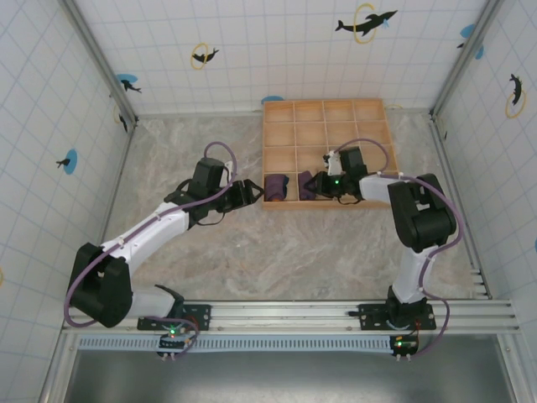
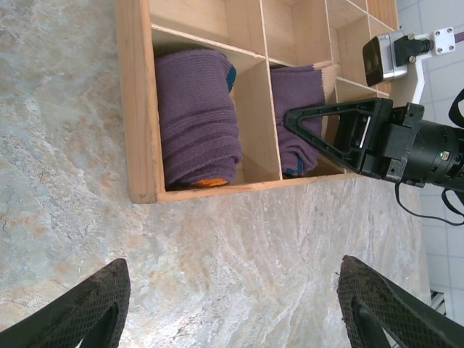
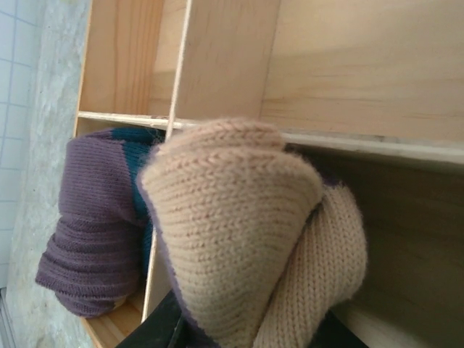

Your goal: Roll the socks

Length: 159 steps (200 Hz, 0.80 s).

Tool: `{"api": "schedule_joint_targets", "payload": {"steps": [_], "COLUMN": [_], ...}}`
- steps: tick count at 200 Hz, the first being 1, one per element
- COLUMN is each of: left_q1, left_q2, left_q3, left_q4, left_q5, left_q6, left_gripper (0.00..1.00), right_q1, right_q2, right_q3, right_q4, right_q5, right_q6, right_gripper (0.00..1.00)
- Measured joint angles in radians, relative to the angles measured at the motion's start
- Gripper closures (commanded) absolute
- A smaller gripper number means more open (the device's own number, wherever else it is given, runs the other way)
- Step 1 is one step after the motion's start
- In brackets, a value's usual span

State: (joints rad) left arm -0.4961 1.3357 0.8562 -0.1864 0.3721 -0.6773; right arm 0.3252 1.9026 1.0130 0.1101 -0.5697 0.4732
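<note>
right gripper (image 1: 327, 184): clamped on second sock (image 1: 306, 185), which lies at its 9 o'clock, tray (image 1: 323, 102) front row
left gripper (image 1: 250, 191): wide open, empty; first sock (image 1: 276, 185) at its 3 o'clock, corner cell
roll axis: 12–6, left wrist view
nearer arm: right

This is a robotics lab test cell. Grid-printed wall panels (image 1: 252, 50) with dolphin stickers (image 1: 365, 23) box in a marble-patterned tabletop (image 1: 294, 252), and an aluminium rail (image 1: 294, 315) carries two robot arms (image 1: 151, 231).
</note>
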Motion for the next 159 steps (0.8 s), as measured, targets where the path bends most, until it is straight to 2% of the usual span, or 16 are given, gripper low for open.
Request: {"api": "schedule_joint_targets", "payload": {"steps": [45, 74, 140, 159], "left_q1": [0.000, 0.000, 0.000, 0.000], "left_q2": [0.000, 0.000, 0.000, 0.000], "left_q3": [-0.013, -0.013, -0.013, -0.013], "left_q4": [0.002, 0.004, 0.008, 0.008], "left_q5": [0.002, 0.005, 0.005, 0.005], "left_q6": [0.000, 0.000, 0.000, 0.000], "left_gripper": [0.25, 0.25, 0.25, 0.25], "right_q1": [0.002, 0.010, 0.030, 0.039], "right_q2": [0.037, 0.063, 0.075, 0.075], "right_q3": [0.056, 0.111, 0.190, 0.212], "right_q4": [-0.063, -0.122, -0.269, -0.304], "right_q5": [-0.014, -0.014, 0.063, 0.087], "right_q6": [0.035, 0.038, -0.011, -0.030], "right_gripper": [0.96, 0.89, 0.57, 0.52]}}
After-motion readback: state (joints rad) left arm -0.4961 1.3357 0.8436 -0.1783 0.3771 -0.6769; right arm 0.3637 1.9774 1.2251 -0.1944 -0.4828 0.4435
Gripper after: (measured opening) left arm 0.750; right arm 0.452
